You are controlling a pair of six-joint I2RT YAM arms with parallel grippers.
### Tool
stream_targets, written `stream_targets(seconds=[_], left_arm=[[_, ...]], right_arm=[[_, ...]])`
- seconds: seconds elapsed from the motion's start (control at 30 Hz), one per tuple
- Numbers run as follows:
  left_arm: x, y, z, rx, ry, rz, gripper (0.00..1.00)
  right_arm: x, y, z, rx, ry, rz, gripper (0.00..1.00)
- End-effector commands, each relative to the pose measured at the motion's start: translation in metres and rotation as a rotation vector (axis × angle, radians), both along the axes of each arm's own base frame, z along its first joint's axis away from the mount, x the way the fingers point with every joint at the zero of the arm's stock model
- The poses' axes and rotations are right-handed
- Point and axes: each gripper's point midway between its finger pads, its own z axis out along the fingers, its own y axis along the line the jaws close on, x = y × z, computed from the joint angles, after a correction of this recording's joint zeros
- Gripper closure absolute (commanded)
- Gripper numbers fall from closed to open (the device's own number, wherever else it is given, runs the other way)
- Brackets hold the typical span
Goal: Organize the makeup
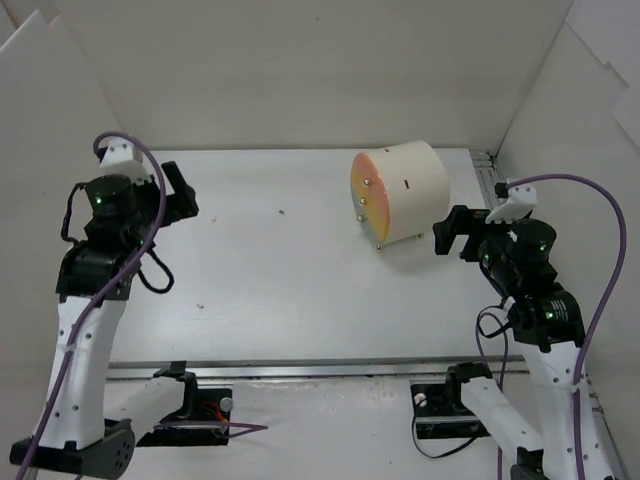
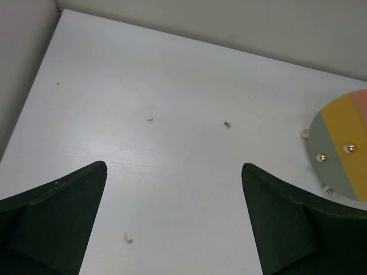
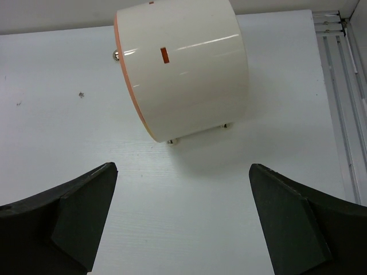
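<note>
No makeup shows in any view; the brushes, pencil, tube and pen are out of sight. The big cream cylinder (image 1: 400, 200) with orange drawer fronts lies on its side at the back right of the table, its drawers shut. It also shows in the right wrist view (image 3: 183, 63), and its striped front in the left wrist view (image 2: 343, 150). My left gripper (image 1: 178, 198) is open and empty over the table's left side; the left wrist view shows it (image 2: 174, 189) above bare table. My right gripper (image 1: 455, 232) is open and empty just right of the cylinder, also seen in the right wrist view (image 3: 183, 189).
White walls enclose the table (image 1: 270, 290) on the left, back and right. A metal rail (image 1: 487, 180) runs along the right edge. A few small dark specks (image 1: 282, 212) lie on the surface.
</note>
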Motion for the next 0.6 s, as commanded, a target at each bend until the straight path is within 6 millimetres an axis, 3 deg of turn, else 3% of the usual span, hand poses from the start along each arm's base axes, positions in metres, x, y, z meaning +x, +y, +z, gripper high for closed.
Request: stream_targets(seconds=[0.0, 0.2, 0.57], left_arm=[[-0.03, 0.028, -0.013, 0.077, 0.046, 0.087, 0.01], [-0.056, 0.045, -0.019, 0.108, 0.051, 0.15, 0.01], [-0.057, 0.042, -0.026, 0.087, 0.061, 0.142, 0.0]], right_arm=[[0.001, -0.009, 0.004, 0.018, -0.05, -0.062, 0.02], [-0.006, -0.009, 0.001, 0.029, -0.058, -0.069, 0.02], [-0.01, -0.011, 0.007, 0.018, -0.082, -0.084, 0.02]])
